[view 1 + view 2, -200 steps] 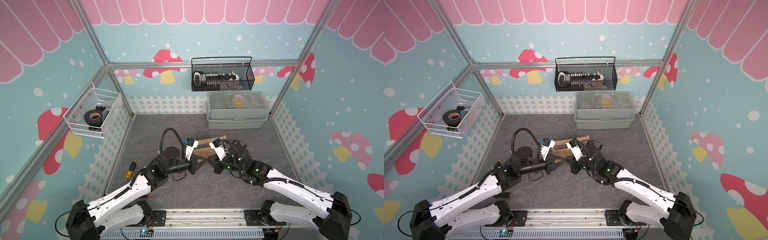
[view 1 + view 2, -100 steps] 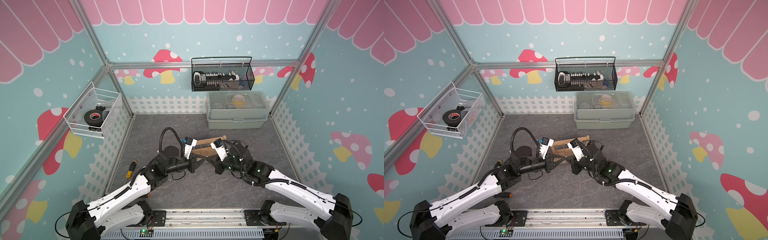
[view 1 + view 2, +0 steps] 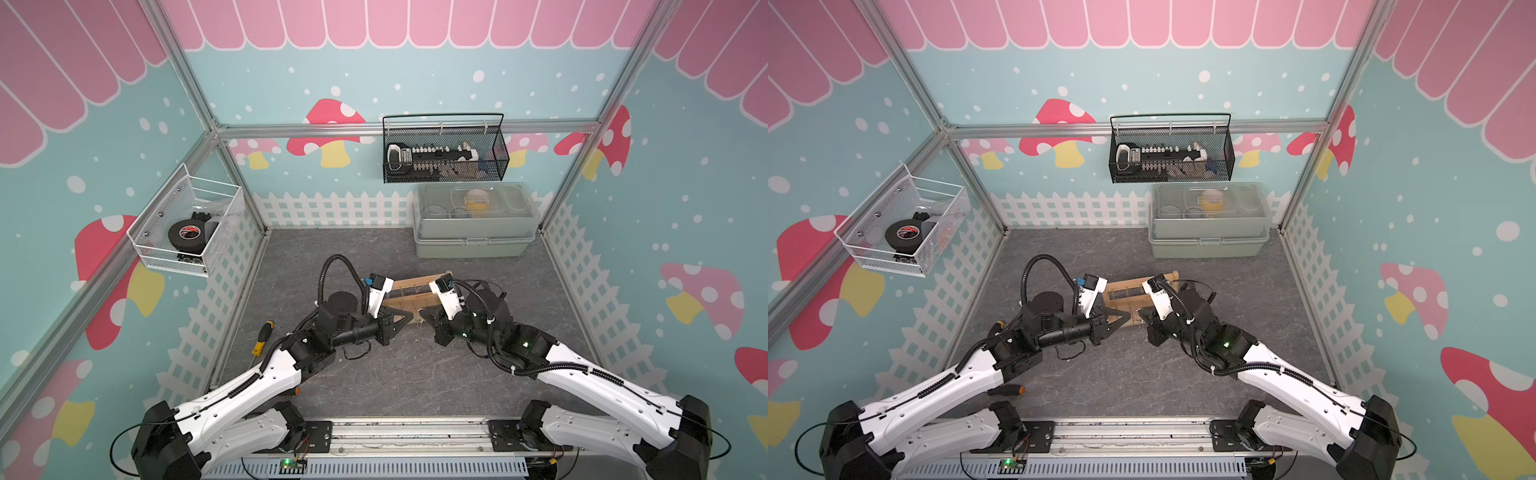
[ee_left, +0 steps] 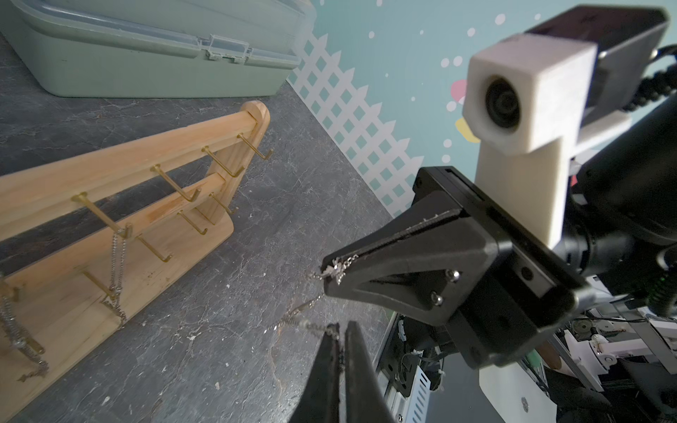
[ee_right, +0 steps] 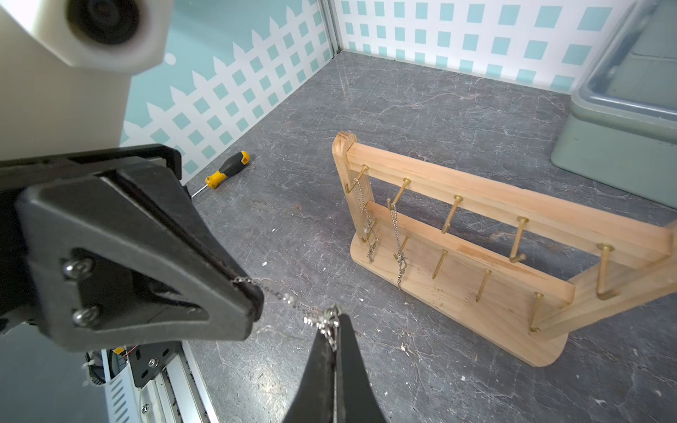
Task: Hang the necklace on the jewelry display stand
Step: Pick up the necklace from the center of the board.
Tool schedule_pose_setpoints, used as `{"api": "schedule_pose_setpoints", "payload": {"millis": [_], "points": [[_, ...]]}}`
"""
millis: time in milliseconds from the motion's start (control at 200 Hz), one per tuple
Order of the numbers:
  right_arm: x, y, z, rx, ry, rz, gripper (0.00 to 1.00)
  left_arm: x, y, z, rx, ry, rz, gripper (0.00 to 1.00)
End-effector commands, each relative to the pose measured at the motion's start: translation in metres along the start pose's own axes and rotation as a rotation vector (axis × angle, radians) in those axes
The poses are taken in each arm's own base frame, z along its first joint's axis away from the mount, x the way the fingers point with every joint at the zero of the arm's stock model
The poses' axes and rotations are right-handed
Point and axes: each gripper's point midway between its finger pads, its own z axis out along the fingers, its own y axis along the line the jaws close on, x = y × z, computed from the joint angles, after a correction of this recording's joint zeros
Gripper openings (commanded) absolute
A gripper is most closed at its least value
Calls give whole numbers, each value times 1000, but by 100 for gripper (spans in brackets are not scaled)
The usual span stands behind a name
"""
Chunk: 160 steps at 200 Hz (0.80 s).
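Left wrist view: the left gripper (image 4: 341,327) is pinched almost fully closed on one end of the necklace (image 4: 335,270).
Right wrist view: the right gripper (image 5: 336,322) is clamped fully closed on the chain's other end, where it bunches at the tip.
Necklace: a thin silver chain strung between the two gripper tips, on the hook side of the jewelry display stand (image 5: 476,223), near it but apart, on no hook.
Stand: upright on the table (image 5: 403,110).
Other chains (image 5: 396,234): two hang from the stand's hooks at its end nearest the screwdriver (image 5: 227,170).
Top views: in both, the grippers face each other tip to tip with a small gap between them, just beside the stand's base.
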Motion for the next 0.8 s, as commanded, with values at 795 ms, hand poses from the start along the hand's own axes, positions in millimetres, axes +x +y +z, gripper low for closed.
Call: {"api": "schedule_pose_setpoints", "payload": {"millis": [795], "points": [[0, -30, -21, 175, -58, -118, 1, 7, 20, 29, -32, 48, -72, 8]]}}
